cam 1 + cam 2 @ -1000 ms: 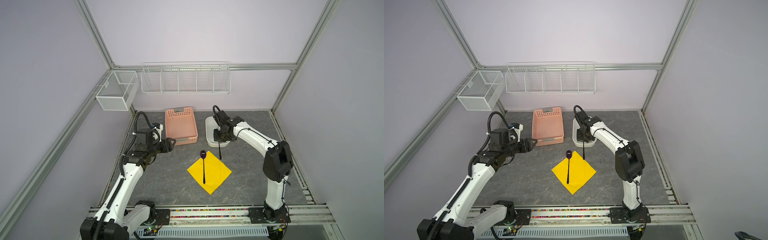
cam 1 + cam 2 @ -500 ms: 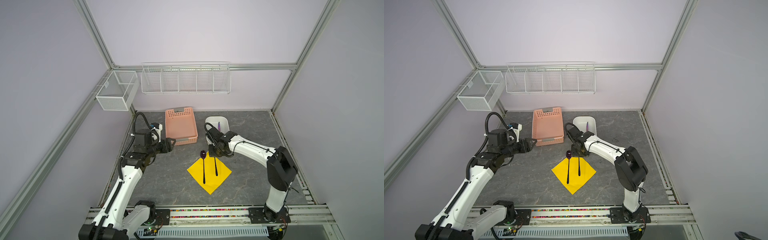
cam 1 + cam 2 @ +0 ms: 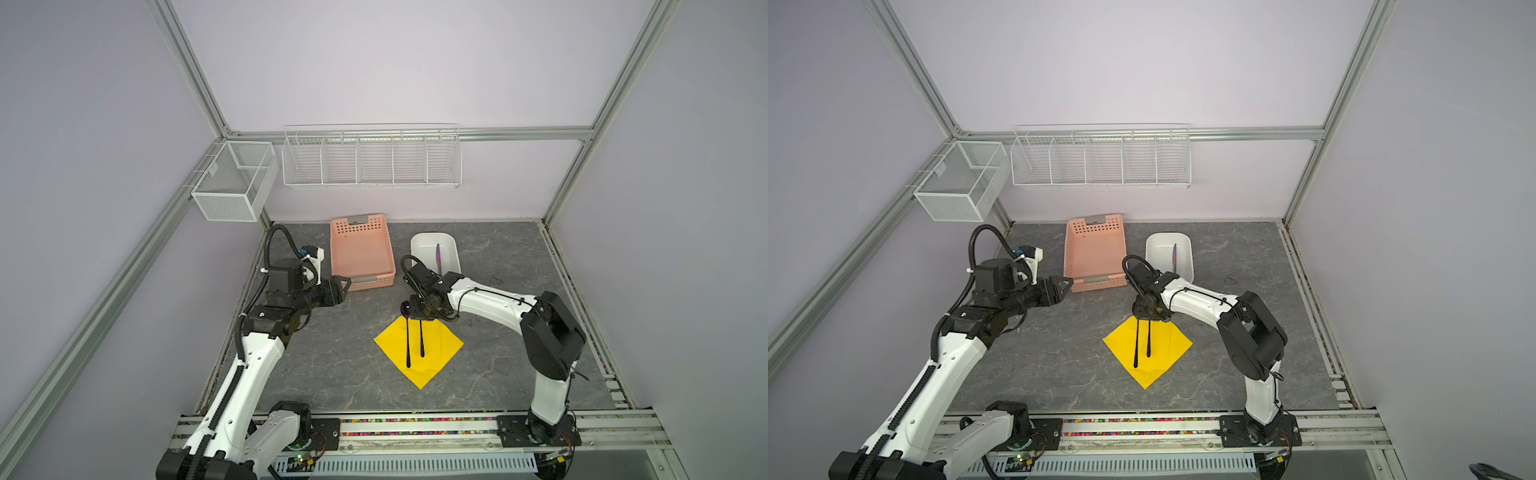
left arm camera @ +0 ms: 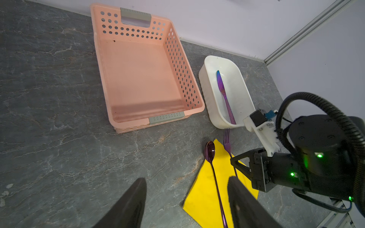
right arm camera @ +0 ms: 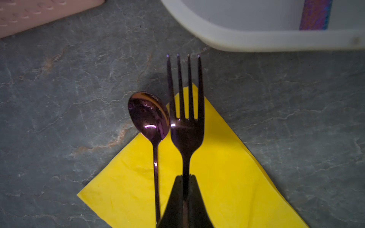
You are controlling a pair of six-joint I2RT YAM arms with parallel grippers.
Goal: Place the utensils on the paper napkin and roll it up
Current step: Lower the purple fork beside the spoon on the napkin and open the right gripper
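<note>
over the napkin (image 3: 432, 353), right fingers (image 5: 173, 197) grip the fork (image 5: 186, 134) handle beside the spoon (image 5: 149, 116); left fingers (image 4: 126, 205) stand wide above the bench (image 4: 59, 98).

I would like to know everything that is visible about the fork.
The fork is slim, shiny purple metal by its look, with four straight tines and a thin dark handle. The shut right claw pinches the handle. The fork stretches lengthwise over the napkin, parallel to the spoon close beside it; its tines pass the napkin's corner and point at the tub. Whether it rests on the paper is unclear.
</note>
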